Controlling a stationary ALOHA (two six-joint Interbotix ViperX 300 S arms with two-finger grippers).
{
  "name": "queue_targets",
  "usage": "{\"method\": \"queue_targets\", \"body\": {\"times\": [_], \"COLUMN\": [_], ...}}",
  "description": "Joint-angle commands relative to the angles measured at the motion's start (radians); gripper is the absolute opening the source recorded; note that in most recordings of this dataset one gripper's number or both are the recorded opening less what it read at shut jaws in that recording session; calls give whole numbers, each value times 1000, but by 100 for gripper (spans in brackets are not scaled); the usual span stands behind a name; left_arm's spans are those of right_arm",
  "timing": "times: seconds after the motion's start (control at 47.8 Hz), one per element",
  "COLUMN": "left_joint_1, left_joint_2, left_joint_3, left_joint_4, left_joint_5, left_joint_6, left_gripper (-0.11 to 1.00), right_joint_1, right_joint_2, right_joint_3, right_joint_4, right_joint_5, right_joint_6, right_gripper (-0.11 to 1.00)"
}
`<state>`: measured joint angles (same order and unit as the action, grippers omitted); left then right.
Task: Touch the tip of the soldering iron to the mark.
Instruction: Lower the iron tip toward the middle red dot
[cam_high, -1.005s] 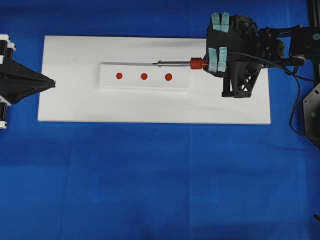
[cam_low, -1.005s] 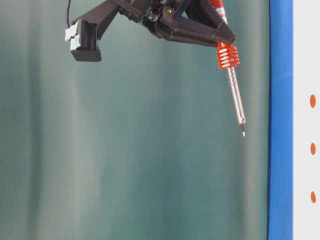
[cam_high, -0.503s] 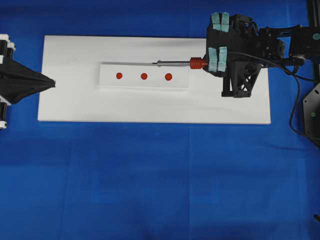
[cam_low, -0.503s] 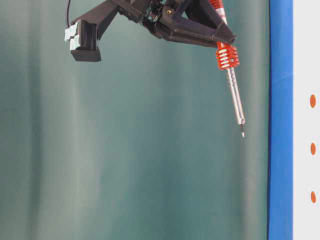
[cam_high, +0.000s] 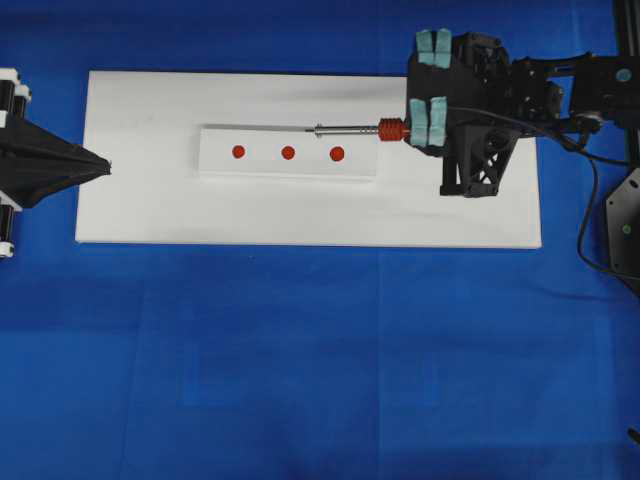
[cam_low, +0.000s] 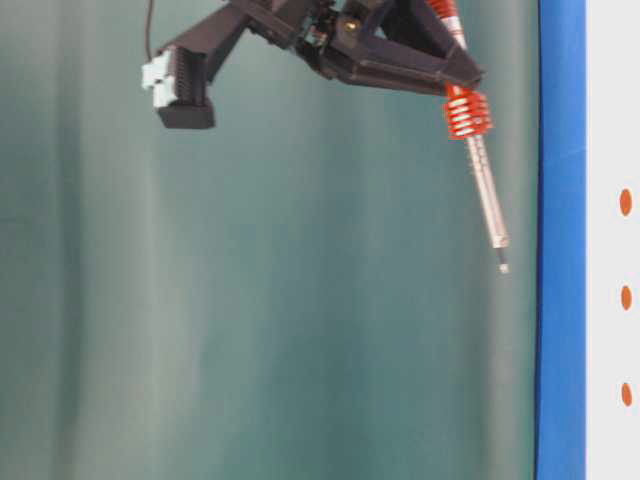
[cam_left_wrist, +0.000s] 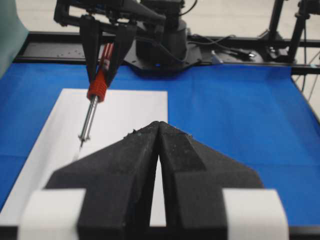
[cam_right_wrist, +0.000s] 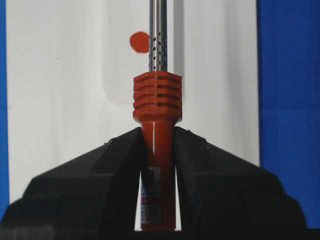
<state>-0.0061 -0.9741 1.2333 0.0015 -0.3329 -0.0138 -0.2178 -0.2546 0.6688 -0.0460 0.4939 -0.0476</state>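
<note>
Right gripper (cam_right_wrist: 157, 145) clamps the soldering iron (cam_high: 352, 128) by its orange handle, shaft angled down so the tip leads, above the far edge of the marked strip (cam_high: 288, 166). Nearest mark (cam_high: 337, 154) untouched. Left gripper (cam_left_wrist: 157, 150) idle, jaws together.

Counter cover: a bright blue cloth (cam_high: 320, 360) spread flat across the whole counter, with faint fold creases.
White board: a large white rectangular board (cam_high: 150, 200) lying flat on the blue cloth, long side running left to right in the overhead view.
Backdrop: a plain grey-green curtain (cam_low: 250, 300) with soft vertical folds, filling most of the table-level view.
Frame: black metal rails and posts (cam_left_wrist: 280, 45) along the far edge of the counter, seen from the left wrist view.
</note>
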Motion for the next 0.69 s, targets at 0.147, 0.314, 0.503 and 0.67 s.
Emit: {"method": "queue_targets", "body": {"times": [0.147, 0.314, 0.503, 0.67], "left_joint_1": [-2, -2, -2, -2], "left_joint_2": [6, 8, 8, 8], "left_joint_3": [-11, -12, -11, -11], "left_joint_4": [2, 0, 0, 0], "left_joint_5": [-9, -9, -9, -11], "left_joint_6": [-2, -2, -2, -2], "left_gripper": [0, 0, 0, 0], "right_joint_1": [9, 9, 9, 9], "right_joint_2": [51, 100, 141, 172], "right_joint_3": [-20, -20, -20, -20], "right_joint_4": [2, 3, 3, 3], "right_joint_5": [-51, -83, -114, -129], "right_joint_6": [3, 3, 3, 3], "right_gripper": [6, 6, 6, 6]}}
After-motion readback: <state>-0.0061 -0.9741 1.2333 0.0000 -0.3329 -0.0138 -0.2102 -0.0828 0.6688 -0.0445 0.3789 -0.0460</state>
